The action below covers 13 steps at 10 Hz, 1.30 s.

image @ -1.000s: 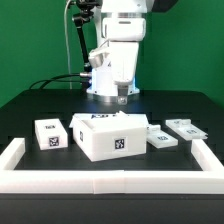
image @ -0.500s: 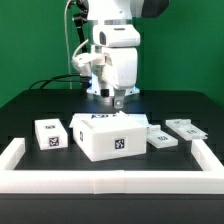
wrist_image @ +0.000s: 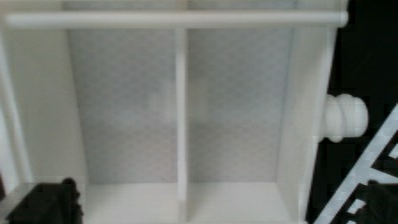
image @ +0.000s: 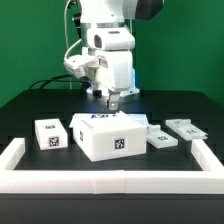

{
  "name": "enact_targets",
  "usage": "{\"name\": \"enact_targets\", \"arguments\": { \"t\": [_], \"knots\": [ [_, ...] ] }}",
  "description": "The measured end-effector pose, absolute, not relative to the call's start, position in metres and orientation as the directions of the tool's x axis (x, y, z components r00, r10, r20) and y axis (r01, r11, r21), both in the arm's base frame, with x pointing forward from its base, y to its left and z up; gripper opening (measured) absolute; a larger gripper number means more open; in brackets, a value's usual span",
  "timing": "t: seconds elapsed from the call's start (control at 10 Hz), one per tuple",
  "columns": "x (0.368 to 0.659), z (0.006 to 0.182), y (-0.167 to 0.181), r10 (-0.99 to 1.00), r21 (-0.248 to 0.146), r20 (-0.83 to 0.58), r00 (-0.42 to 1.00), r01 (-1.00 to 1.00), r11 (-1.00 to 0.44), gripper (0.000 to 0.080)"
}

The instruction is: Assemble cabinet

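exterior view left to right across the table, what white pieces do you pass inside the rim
small tagged block → big cabinet body → low flat block → flat tagged pieces

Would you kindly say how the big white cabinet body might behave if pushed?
The cabinet body sits low and broad, so it would probably slide rather than tip. The wrist view shows it hollow with thin walls, so it is likely light for its size, and it looks rigid.
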<state>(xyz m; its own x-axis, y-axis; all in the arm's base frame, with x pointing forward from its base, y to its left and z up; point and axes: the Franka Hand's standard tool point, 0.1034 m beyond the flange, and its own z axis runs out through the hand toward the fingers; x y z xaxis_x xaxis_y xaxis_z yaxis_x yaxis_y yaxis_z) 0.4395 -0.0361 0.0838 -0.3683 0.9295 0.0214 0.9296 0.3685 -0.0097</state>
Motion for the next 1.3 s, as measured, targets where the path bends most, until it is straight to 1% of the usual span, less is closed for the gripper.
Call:
{"name": "enact_targets", "arguments": {
  "t": [0.2,0.4,1.0,1.2,1.3],
  "knots": [
    [0.422,0.073,-0.030,0.927,-0.027,0.033,-0.374,0.927,0.375,0.0798],
    [0.409,0.057,-0.028,0.927,-0.047,0.048,-0.372,0.926,0.374,0.0798],
    [0.392,0.025,-0.029,0.937,-0.097,0.083,-0.340,0.933,0.348,0.0798],
    [0.391,0.023,-0.030,0.936,-0.102,0.084,-0.341,0.932,0.348,0.0798],
    [0.392,0.023,-0.030,0.938,-0.103,0.081,-0.336,0.934,0.343,0.0710]
  ]
}}
